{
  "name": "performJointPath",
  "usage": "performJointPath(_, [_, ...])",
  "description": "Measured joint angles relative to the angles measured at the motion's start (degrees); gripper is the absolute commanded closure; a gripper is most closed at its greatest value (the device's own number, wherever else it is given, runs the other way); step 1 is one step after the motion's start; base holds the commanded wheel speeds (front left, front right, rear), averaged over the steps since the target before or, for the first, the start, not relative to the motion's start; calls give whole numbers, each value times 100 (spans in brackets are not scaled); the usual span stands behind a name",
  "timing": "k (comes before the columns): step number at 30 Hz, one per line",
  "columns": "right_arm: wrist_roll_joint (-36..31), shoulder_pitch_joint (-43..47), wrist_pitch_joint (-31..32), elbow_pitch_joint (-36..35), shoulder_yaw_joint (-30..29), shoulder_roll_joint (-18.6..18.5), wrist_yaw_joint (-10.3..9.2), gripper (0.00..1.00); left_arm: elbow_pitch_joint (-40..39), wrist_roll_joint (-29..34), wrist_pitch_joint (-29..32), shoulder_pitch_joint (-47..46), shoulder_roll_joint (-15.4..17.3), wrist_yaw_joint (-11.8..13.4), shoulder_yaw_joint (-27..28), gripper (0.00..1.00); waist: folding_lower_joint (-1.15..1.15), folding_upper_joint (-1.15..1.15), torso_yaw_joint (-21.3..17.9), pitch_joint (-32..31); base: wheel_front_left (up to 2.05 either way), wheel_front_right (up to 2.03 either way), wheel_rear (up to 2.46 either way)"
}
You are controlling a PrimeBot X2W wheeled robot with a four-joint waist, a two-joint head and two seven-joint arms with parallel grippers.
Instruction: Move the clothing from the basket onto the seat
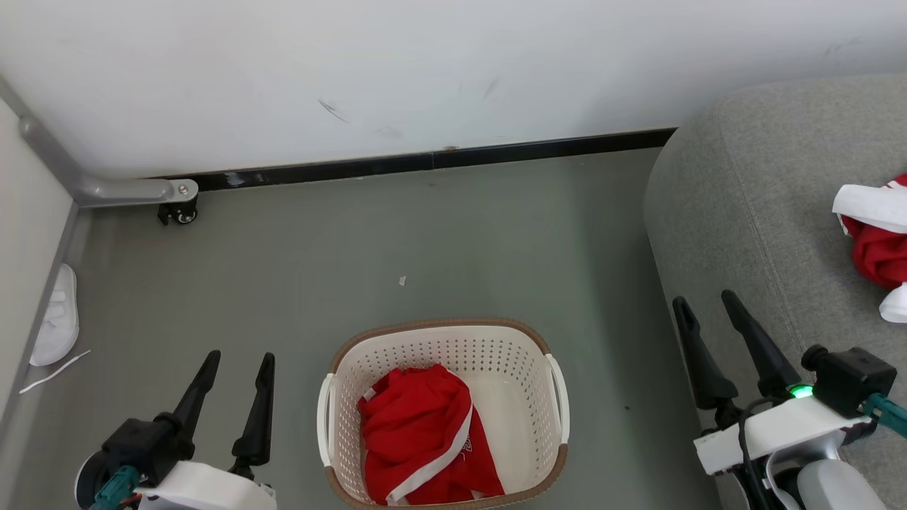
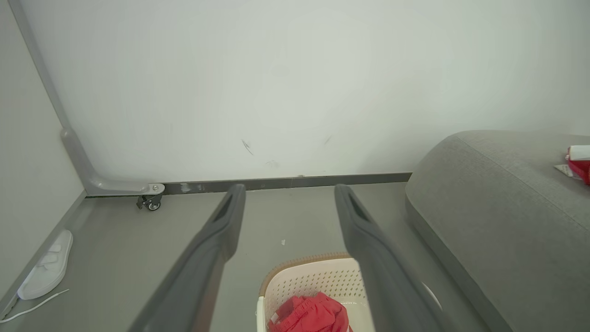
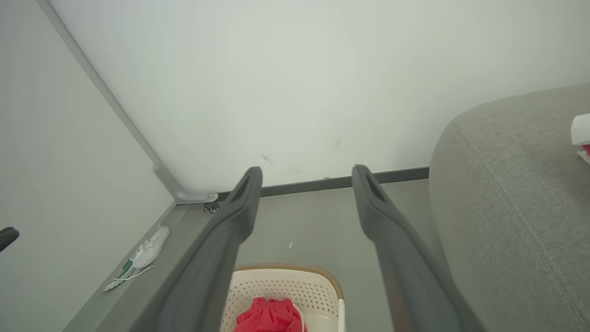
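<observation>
A cream-white perforated basket (image 1: 555, 386) with a brown rim stands on the floor at bottom centre. A red garment with white stripe trim (image 1: 424, 432) lies crumpled in its left half. Another red and white garment (image 1: 879, 237) rests on the light grey sofa (image 1: 751, 205) at the right. My left gripper (image 1: 239, 360) hovers open to the left of the basket, holding nothing. My right gripper (image 1: 706, 301) is open beside the sofa's front edge, right of the basket. The basket (image 2: 309, 276) and red garment (image 2: 309, 313) show below the left fingers, and likewise the basket (image 3: 276, 283) in the right wrist view.
A white wall with a dark baseboard (image 1: 425, 161) runs behind the grey floor. A grey frame leg on a caster (image 1: 177, 211) stands at the back left. A white slipper (image 1: 57, 315) lies at the left edge. A small scrap (image 1: 402, 281) lies on the floor.
</observation>
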Motion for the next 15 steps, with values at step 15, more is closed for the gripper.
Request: performJointPath(15, [-18, -403, 0, -108, -14, 38, 0, 0, 148, 141, 0, -488, 33, -101, -201, 0, 0, 0, -177, 547, 0, 0, 0])
